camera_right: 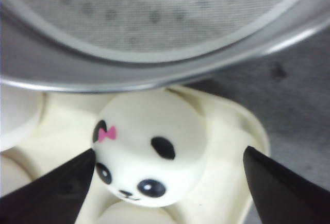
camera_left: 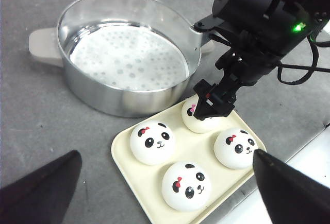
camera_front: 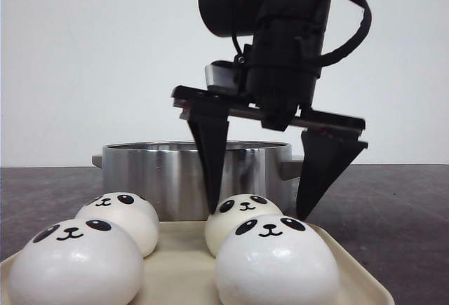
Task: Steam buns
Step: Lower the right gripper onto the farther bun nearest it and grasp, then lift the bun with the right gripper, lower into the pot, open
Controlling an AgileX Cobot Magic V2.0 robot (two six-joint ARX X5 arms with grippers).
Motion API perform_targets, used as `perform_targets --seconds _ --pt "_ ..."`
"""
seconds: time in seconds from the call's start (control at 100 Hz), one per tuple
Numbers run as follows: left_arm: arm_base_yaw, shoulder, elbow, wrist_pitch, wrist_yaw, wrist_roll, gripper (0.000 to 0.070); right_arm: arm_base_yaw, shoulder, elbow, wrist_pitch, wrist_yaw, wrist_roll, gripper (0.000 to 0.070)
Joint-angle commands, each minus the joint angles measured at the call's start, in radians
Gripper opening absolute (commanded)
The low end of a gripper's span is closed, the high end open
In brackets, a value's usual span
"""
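Note:
Four white panda buns sit on a cream tray (camera_front: 182, 270): the near left bun (camera_front: 77, 263), the far left bun (camera_front: 119, 217), the near right bun (camera_front: 277, 263) and the far right bun (camera_front: 242, 221). My right gripper (camera_front: 258, 214) is open and straddles the far right bun (camera_right: 149, 152), its tips low at the bun's sides. One finger (camera_right: 56, 188) is close against it, and the other (camera_right: 278, 183) stands apart. My left gripper (camera_left: 166, 154) is open and empty, high above the tray (camera_left: 124, 154), and out of the front view.
A steel steamer pot (camera_front: 161, 175) with a perforated white liner (camera_left: 129, 54) stands right behind the tray, its handles sticking out at the sides. Its rim (camera_right: 154, 80) is just beyond the straddled bun. The table's edge (camera_left: 309, 162) runs beside the tray.

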Motion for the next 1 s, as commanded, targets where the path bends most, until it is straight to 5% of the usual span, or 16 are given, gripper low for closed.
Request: perform_targets --seconds 0.0,0.12,0.29,0.37,0.77,0.99 --pt "-0.005 0.002 0.012 0.006 -0.005 -0.006 0.0677 0.011 0.035 0.018 0.002 -0.004 -0.016 0.056" --pt "-0.005 0.002 0.012 -0.008 -0.005 -0.006 0.0677 0.011 0.045 0.018 0.013 0.005 -0.016 0.0485" --pt "-0.005 0.001 0.012 -0.023 -0.005 -0.006 0.0677 0.01 0.05 0.018 0.014 0.003 -0.016 0.021" --pt "-0.005 0.001 0.012 -0.026 -0.005 -0.006 0.0677 0.011 0.05 0.018 0.012 0.004 -0.017 0.0" --pt "-0.005 0.001 0.012 -0.037 -0.009 -0.005 0.0677 0.13 -0.125 0.216 -0.021 -0.011 -0.064 0.0003" --pt "-0.005 0.001 0.012 -0.034 -0.05 0.01 0.0677 0.069 -0.107 0.462 0.001 0.086 -0.134 0.0002"
